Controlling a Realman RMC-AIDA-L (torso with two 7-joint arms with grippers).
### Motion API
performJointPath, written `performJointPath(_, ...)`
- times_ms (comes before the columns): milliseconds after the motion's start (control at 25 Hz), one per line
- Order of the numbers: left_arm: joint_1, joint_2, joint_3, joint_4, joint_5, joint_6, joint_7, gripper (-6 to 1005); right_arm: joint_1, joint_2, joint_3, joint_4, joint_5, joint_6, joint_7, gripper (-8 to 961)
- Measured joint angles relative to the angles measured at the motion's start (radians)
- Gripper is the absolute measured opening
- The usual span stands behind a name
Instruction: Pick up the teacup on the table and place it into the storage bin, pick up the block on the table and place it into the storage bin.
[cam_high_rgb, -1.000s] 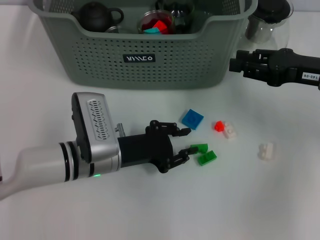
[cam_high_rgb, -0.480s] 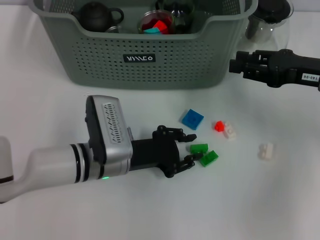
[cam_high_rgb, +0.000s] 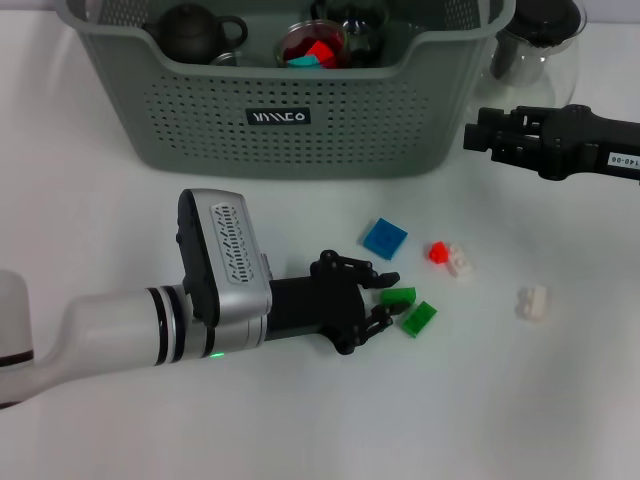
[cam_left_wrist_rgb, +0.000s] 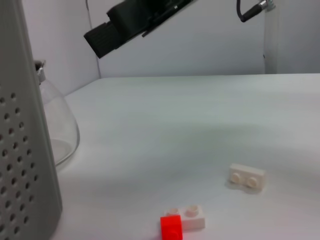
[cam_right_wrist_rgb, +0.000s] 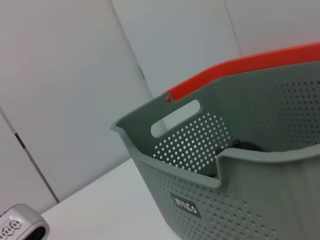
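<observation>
On the table, green block (cam_high_rgb: 398, 296) between left gripper (cam_high_rgb: 384, 298) fingers

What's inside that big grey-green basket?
In the basket sit a dark teapot and a glass cup holding red and blue blocks; another glass piece stands behind. Its wall hides whatever lies lower.
</observation>
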Motion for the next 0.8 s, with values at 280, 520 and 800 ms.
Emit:
performJointPath(280, -0.008, 0.0, -0.003, -0.008, 0.0, -0.004, -0.003, 169, 0.0, 0.0, 0.0, 0.0, 0.001, 0.001, 0.0, 424)
performJointPath(520, 0.02, 0.015, 0.014, 0.055, 0.021, 0.102, -0.131, 152, -0.001, 0.0, 0.001, -0.006, 0.002, 0.001, 0.0, 424)
performJointPath(800, 0.224, 0.027, 0.046, 0.523, 0.082, 0.481, -0.545, 144, 0.006, 0.0, 0.002, -0.008, 0.003, 0.001, 0.0, 425)
